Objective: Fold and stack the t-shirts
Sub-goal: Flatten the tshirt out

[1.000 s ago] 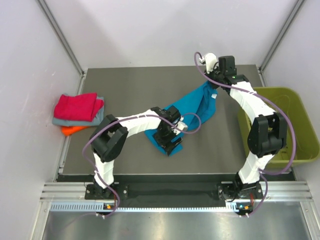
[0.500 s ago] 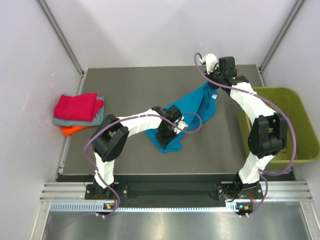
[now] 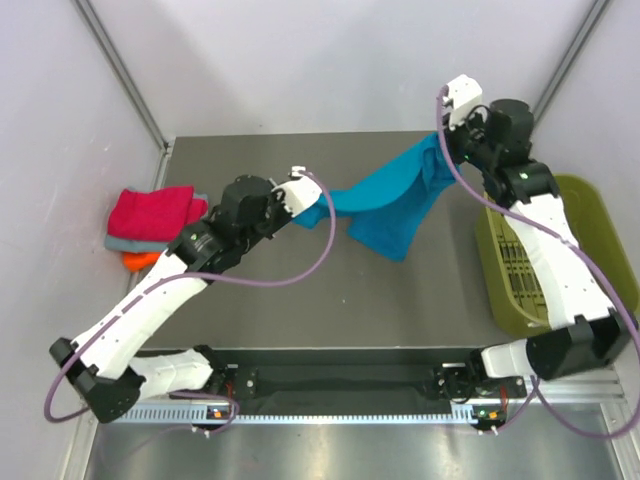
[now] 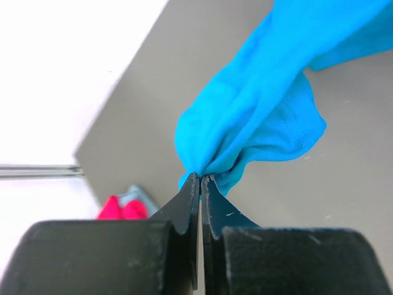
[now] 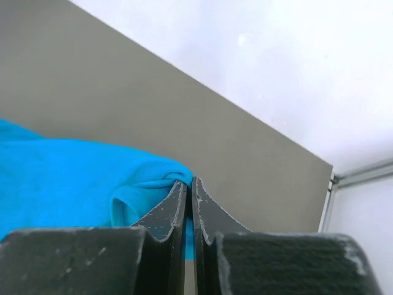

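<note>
The teal-blue t-shirt [image 3: 385, 212] hangs stretched between both grippers above the table, its lower part sagging toward the surface. My left gripper [image 3: 320, 199] is shut on the shirt's left end; in the left wrist view the jaws [image 4: 201, 177] pinch a bunched edge of teal cloth [image 4: 258, 117]. My right gripper [image 3: 443, 152] is shut on the shirt's right end, and the right wrist view shows cloth [image 5: 67, 178] clamped at the fingertips [image 5: 189, 182]. Folded magenta-red [image 3: 150, 212], grey [image 3: 118, 243] and orange [image 3: 140, 260] t-shirts lie stacked at the table's left edge.
An olive-green plastic bin [image 3: 515, 285] stands beside the table's right edge, under the right arm. The dark grey table [image 3: 300, 300] is walled by white panels at the back and sides. The folded stack also shows small in the left wrist view, its magenta shirt [image 4: 120, 209] uppermost.
The left gripper shut on the shirt's near end and rose up and left. The right gripper moved right and higher. The shirt went from lying only partly on the table, its far end held up by the right gripper, to hanging between them.
</note>
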Available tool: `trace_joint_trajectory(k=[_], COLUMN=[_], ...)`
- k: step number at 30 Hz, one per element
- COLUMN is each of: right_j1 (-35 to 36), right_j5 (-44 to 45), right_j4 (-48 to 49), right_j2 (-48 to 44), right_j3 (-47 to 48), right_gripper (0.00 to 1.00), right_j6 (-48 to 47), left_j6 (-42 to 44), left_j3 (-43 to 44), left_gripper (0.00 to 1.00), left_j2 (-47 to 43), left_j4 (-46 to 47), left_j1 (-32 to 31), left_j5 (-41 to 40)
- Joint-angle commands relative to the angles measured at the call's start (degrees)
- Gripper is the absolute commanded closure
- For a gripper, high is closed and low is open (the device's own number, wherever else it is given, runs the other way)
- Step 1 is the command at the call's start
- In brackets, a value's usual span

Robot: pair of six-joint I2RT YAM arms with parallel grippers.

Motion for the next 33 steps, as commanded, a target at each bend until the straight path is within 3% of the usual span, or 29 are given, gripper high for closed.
trace_joint_trajectory(k=[1,7,10,14,18,23,28,33], right_j1=[-0.27,-0.19,-0.19,-0.1,-0.19,-0.27,-1.41,-4.31], right_j5=[-5.32,-16.47,-18.77,-17.72,-20.0,-20.8,-20.35,-16.24], right_j4=[-4.16,-15.77,-14.22,-13.5,-13.16,-4.81,-4.81,-0.41], right_j2=[-7.23,-18.73,-25.59,-26.33,-19.66,-4.99,13.89,21.22], right_j3=[1.75,2.45,0.61,-0.62,-4.92,-10.82,-6.17,-2.04], right_gripper=[1.0,1.0,1.0,1.0,1.0,1.0,1.0,1.0], right_j6=[3.58,2.89,3.67,7.89,10.87,13.17,12.55,13.87], left_j6=[5.65,10.38,12.59,9.36,5.04,-1.81,-5.59,-7.18], left_j3=[-3.43,-5.28,-7.56,-9.67,-12.13,-16.18,-16.54,-12.41], left_gripper=[1.0,1.0,1.0,1.0,1.0,1.0,1.0,1.0], left_j2=[-2.37,-13.0,-17.92,-18.82,-13.47,-2.41,8.24,20.45], left_j4=[3.88,8.7,12.05,13.91,10.31,12.41,14.43,20.49], left_j1=[-0.2,0.41,0.41,0.41,0.5,2.25,9.36,19.54], left_j5=[-4.0,-1.1,1.53,2.07,4.79,8.9,13.13,13.5])
